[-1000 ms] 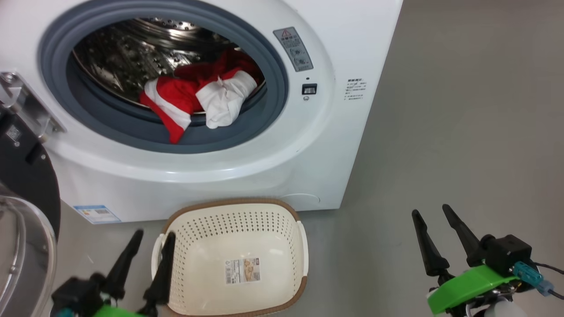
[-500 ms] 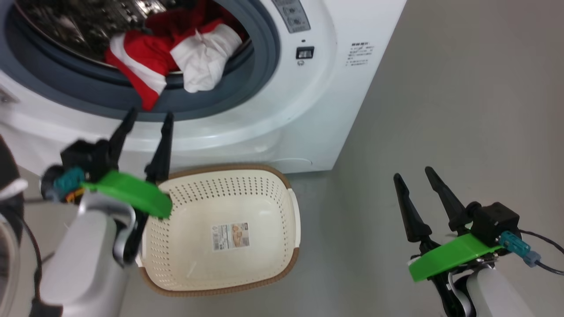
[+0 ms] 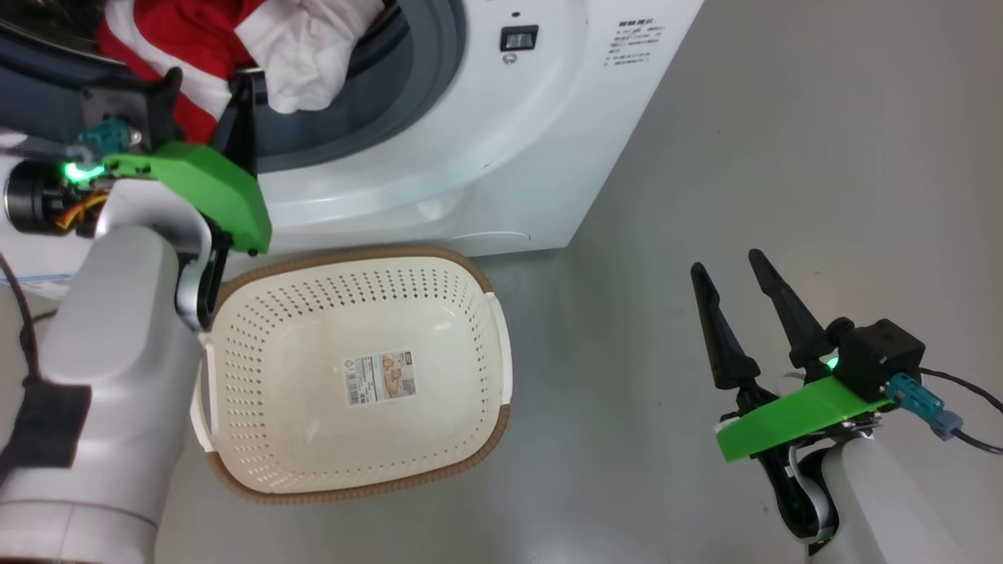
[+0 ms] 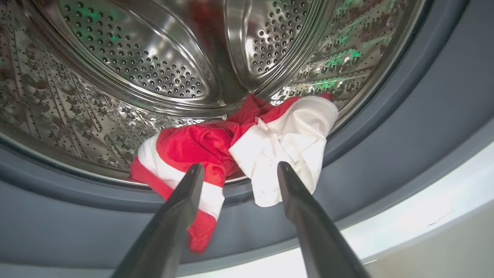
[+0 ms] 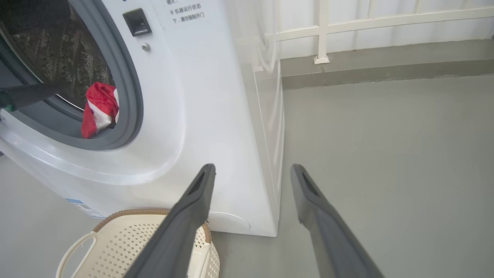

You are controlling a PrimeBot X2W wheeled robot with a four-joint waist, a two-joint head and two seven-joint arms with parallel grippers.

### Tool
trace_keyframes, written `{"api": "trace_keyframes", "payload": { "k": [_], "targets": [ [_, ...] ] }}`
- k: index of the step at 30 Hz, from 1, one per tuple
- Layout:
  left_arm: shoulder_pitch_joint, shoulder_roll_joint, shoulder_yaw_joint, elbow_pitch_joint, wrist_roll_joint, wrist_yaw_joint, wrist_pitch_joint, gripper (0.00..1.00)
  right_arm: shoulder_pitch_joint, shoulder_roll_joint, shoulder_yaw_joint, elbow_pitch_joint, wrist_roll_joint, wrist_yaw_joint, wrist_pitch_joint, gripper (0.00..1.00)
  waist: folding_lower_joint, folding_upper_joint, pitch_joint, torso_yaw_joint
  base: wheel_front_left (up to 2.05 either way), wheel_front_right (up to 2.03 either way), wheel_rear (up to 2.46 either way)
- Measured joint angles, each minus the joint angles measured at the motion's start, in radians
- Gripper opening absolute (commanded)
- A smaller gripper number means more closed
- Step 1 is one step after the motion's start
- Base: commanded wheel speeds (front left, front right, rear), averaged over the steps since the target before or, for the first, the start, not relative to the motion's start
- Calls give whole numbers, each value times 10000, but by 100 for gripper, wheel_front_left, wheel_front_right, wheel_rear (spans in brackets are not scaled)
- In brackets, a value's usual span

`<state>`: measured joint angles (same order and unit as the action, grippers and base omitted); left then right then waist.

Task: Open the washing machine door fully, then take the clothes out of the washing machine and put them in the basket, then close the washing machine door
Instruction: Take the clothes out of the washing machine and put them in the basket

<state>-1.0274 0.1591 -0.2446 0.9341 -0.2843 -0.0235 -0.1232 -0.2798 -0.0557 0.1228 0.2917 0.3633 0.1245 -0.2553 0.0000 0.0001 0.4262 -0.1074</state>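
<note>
L gripper (image 4: 240, 166): jaws wide apart, holding nothing, tips just short of the clothes (image 4: 193, 144), aimed into the drum (image 4: 154, 69). Bundle lies dead ahead on the drum lip, long axis crosswise to the fingers: red/white piece by the left finger, white piece by the right, tails hanging over the rubber ring (image 4: 386, 135). L arm far nearer; R gripper (image 3: 725, 260) also spread, empty, well apart, right of the washing machine (image 3: 439, 157). Below the mouth the basket (image 3: 470, 274) sits empty. Vs a sec ago: L gripper was farther back from the drum, now at the mouth; head cam tipped down, things unmoved
</note>
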Motion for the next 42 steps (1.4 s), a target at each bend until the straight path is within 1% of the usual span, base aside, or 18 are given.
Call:
{"api": "trace_keyframes", "payload": {
  "k": [9,18,20,28,33,42],
  "targets": [
    [-1453,13,-477,1787,614,508,165,100,-347,8,454,-17,247,0,0,100,0,0,293,-259,0,0,0],
    [-2408,318,-888,2999,1078,895,359,100,-555,13,796,-35,546,0,0,100,-1,0,534,-592,0,0,0],
    [-2557,437,-1001,3143,1122,1009,485,100,-556,15,842,-38,616,0,0,100,-1,0,601,-666,0,0,0],
    [-2899,786,-1106,3471,1175,1220,794,100,-688,15,1045,-109,769,0,0,100,0,0,880,-945,0,0,0],
    [-2947,838,-1124,3534,1175,1335,842,100,-755,15,1156,-136,771,0,0,100,0,0,996,-1057,0,0,0],
    [-3147,1066,-1208,3624,1172,1741,1047,100,-768,15,1289,-203,857,0,0,100,0,0,1250,-1279,0,0,0]
  ]
}}
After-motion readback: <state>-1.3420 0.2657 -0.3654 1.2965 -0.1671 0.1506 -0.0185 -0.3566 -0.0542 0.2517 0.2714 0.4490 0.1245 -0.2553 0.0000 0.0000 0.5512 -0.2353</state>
